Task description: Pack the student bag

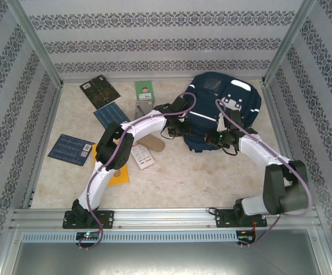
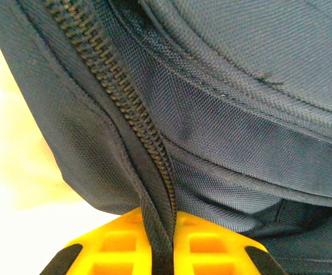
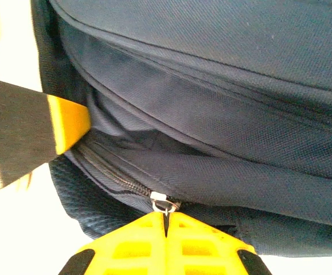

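Between jaws, student bag point(image 1: 247, 112) zipper point(image 2: 136, 133)

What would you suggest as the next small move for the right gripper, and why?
Probably draw the right gripper slowly along the zipper line. It is shut on the zipper pull, the left gripper is shut on the zipper edge of the student bag, and the teeth there look closed.

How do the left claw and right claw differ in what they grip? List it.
The left claw pinches the bag's zipper strip; the right claw pinches the metal zipper pull. The left claw is at the bag's left side, the right claw at its near edge. Both are shut.
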You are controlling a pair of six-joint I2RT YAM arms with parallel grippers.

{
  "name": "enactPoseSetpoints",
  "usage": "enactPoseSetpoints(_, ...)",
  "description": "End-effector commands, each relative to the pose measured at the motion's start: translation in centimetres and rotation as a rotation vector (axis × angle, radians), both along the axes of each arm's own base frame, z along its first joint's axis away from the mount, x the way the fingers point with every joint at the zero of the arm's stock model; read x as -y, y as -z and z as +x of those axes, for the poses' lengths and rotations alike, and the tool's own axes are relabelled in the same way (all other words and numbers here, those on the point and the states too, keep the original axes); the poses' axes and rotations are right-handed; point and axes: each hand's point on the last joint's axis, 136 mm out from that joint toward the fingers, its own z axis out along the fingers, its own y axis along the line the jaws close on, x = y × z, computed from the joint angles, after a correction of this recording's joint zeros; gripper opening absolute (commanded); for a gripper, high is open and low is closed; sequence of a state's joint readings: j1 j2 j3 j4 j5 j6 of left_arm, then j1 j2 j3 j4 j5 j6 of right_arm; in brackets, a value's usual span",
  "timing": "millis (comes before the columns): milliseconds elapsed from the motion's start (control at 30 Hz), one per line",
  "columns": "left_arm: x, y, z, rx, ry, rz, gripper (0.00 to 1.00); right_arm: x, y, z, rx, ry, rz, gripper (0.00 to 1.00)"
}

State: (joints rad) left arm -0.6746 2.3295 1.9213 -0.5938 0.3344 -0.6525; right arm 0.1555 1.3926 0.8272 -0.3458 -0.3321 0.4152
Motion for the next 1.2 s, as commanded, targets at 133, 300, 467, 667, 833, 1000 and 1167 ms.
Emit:
enactPoseSetpoints(133, 1.3, -0.6, -0.9, 0.005, 0.026, -0.037, 0.12, -2.0, -8.3, 1.6, 0.15, -0.029, 0.115, 0.0)
enactPoseSetpoints(300, 1.4, -0.7, -0.8, 0.009, 0.021, -0.039, 0.12, -2.3, -8.9, 1.4, 0.146, -0.038, 0.125, 0.0)
enactPoseSetpoints(467, 1.3, -1.2, -0.7, 0.023, 0.027, -0.03, 0.2, -1.5, -6.6, 0.6, 0.095, -0.007, 0.094, 0.0)
enactPoseSetpoints(667, 0.5, -3.4, -0.7, 0.074, 0.062, 0.004, 0.45, 1.2, -4.2, 0.0, 0.049, 0.116, 0.09, 0.13)
enactPoseSetpoints(833, 0.7, -5.7, -1.6, 0.15, 0.166, 0.016, 0.46, 4.5, -3.4, -0.5, 0.031, 0.259, 0.102, 0.22)
enactPoseSetpoints(1000, 2.1, -7.2, -3.0, 0.221, 0.291, 0.028, 0.44, 6.5, -3.6, -1.1, 0.05, 0.333, 0.097, 0.25)
enactPoseSetpoints(1167, 4.4, -8.0, -5.7, 0.302, 0.457, 0.034, 0.4, 7.3, -3.7, -1.4, 0.055, 0.366, 0.102, 0.27)
